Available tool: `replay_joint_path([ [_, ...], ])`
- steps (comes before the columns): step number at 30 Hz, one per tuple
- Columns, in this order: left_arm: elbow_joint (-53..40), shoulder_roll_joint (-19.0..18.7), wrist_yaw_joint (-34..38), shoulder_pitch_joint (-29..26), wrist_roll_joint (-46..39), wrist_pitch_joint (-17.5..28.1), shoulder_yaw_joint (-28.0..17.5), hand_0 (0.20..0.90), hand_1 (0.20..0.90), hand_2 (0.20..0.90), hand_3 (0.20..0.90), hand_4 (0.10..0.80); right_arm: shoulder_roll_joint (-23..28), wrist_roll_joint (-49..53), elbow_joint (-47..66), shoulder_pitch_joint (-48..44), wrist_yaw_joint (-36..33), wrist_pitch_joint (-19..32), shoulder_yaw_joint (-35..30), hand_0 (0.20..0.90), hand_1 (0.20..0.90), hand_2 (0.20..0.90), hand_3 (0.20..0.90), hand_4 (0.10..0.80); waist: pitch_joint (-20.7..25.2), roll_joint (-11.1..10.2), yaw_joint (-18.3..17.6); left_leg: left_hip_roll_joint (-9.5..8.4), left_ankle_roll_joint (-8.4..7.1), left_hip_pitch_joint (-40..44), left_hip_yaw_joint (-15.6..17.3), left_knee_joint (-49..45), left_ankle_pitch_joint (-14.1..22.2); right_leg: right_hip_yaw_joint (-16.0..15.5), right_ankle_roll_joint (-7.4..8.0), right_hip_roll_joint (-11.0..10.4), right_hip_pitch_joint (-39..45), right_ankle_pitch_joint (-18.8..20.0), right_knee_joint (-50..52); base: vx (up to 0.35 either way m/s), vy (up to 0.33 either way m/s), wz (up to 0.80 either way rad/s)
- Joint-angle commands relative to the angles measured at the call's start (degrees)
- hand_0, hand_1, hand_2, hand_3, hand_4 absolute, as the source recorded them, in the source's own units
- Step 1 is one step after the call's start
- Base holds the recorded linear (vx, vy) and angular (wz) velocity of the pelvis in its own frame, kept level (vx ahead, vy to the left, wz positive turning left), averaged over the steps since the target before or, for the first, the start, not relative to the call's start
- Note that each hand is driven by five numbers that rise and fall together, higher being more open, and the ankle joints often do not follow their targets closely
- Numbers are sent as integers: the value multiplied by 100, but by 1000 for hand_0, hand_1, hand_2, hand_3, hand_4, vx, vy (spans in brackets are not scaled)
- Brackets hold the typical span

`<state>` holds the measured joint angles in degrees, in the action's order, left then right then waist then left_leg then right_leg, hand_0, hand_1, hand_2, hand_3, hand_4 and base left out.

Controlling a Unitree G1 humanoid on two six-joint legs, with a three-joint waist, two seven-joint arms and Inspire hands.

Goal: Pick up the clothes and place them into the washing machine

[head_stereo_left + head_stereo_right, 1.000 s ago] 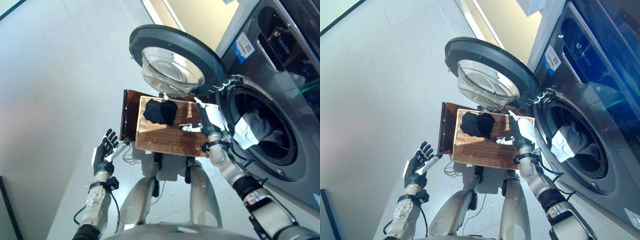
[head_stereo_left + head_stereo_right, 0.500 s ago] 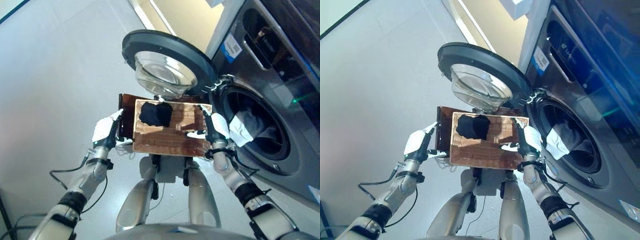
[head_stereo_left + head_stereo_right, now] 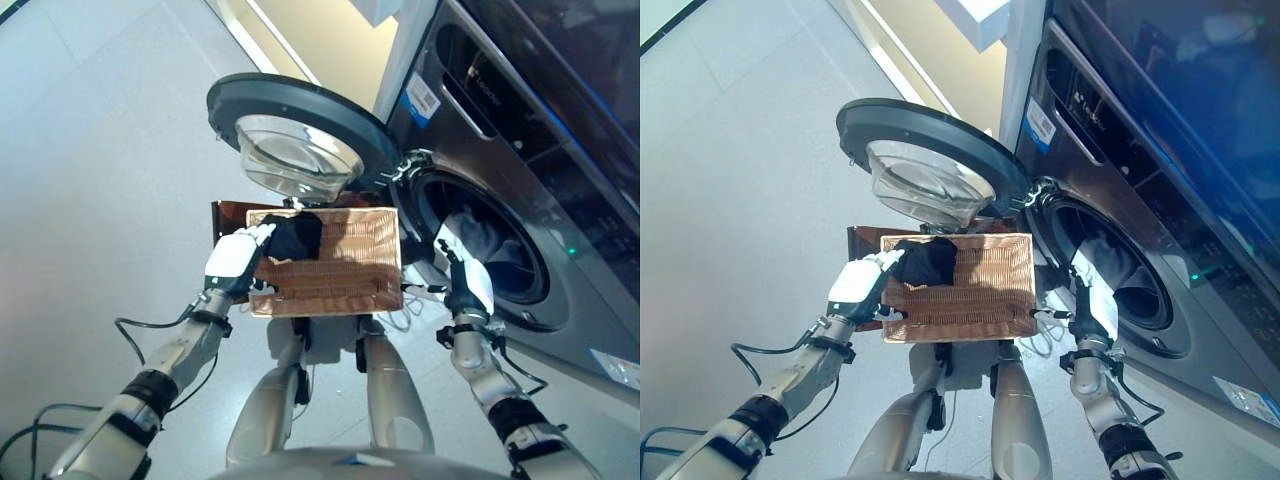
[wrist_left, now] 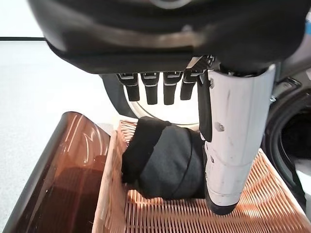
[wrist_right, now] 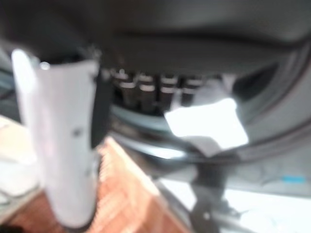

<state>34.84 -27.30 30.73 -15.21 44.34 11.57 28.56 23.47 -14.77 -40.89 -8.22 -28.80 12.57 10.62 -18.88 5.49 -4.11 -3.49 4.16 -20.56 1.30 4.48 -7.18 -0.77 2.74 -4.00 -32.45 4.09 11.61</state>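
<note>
A black bundle of clothes (image 3: 295, 238) lies in the far left corner of the shallow wicker basket (image 3: 345, 275). The basket rests on the dark brown box (image 3: 228, 212) beside the washing machine. My left hand (image 3: 235, 262) is open at the basket's left rim. Its straight fingers (image 4: 155, 87) reach over the black clothes (image 4: 165, 160) and its thumb (image 4: 233, 145) lies beside them. My right hand (image 3: 470, 290) is open and empty to the right of the basket, in front of the machine's opening (image 3: 490, 250). White and grey clothes (image 3: 468, 232) lie inside the drum.
The machine's round door (image 3: 290, 130) stands swung open just behind the basket. The grey front of the machine (image 3: 540, 170) fills the right side. Pale floor (image 3: 90, 180) spreads to the left.
My left hand has risen from the floor side to the basket's left rim by the black clothes. My right hand has left the basket's right edge for the machine's opening. The camera has shifted.
</note>
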Motion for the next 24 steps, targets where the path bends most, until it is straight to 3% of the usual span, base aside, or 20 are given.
replay_joint_path([
  [1, 90, -40, 374, -212, 134, -5, 86, 900, 900, 900, 900, 800, 87, 23, 522, 335, -230, 301, -120, 900, 900, 900, 900, 800, 337, -106, 79, -59, -431, -102, -177, 52, 335, -112, 16, 203, -209, -107, -67, -9, -11, -6],
  [10, 638, 50, 697, -882, 417, -528, 275, 900, 900, 900, 900, 800, 271, -84, 800, 872, -141, 301, -321, 900, 900, 900, 900, 800, 216, -206, -89, -30, -448, -205, -108, 52, 324, -83, 11, 235, -343, -66, -61, -11, -14, -7],
  [24, 1168, -19, 1125, -1465, 143, -882, 260, 900, 900, 900, 900, 800, 588, -117, 1771, 1403, -16, 429, -533, 900, 900, 900, 900, 800, -237, -513, -287, 57, -469, -399, 20, 52, 227, -75, 2, 329, -582, 45, -100, -14, -11, -5],
])
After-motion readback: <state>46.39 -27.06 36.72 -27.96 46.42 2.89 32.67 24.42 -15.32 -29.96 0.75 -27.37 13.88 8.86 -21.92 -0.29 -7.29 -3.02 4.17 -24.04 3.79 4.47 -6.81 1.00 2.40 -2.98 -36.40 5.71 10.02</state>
